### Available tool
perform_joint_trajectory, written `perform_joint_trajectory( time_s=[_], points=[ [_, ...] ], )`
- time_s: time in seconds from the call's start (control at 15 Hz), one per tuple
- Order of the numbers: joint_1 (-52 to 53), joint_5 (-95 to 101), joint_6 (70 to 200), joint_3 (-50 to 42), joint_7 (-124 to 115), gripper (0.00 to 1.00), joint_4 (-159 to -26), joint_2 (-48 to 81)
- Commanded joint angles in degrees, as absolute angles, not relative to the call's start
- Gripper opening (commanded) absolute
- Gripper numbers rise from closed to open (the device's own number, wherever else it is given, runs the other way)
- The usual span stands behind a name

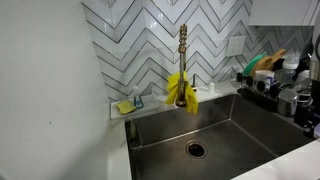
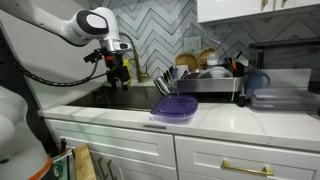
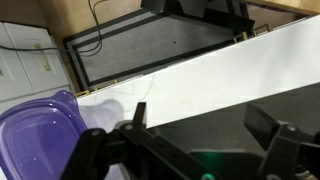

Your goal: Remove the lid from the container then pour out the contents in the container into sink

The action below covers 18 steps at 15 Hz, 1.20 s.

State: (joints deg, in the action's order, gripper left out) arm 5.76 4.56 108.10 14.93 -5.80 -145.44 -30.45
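Observation:
The purple container [image 2: 175,108] stands on the white counter next to the sink, and its purple lid appears to lie on top. In the wrist view the purple container [image 3: 40,132] is at the lower left, on the counter and outside the jaws. The sink [image 1: 235,125] is a deep steel basin with a round dark drain [image 1: 195,150]. My gripper [image 2: 118,72] hangs over the sink area, to the left of the container and apart from it. In the wrist view the gripper [image 3: 200,112] is open and empty.
A faucet [image 1: 182,60] with yellow rubber gloves draped on it stands behind the sink, and a sponge [image 1: 124,106] lies on the ledge. A dish rack [image 2: 205,78] full of dishes and a clear bin [image 2: 280,90] stand on the counter beyond the container.

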Motion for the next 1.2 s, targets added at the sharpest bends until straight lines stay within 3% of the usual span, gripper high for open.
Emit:
perform_joint_trajectory(
  time_s=[0.0,0.2,0.73,1.13],
  points=[
    [7.22,5.23,107.95,13.62,-6.44,1.00,-145.36,-30.21],
    [5.28,7.60,109.52,13.54,-7.95,1.00,-144.83,-28.18],
    [4.13,8.54,117.24,3.12,9.88,1.00,-141.85,-19.84],
    [3.69,8.14,116.78,2.05,11.27,1.00,-139.93,-19.06]
  ],
)
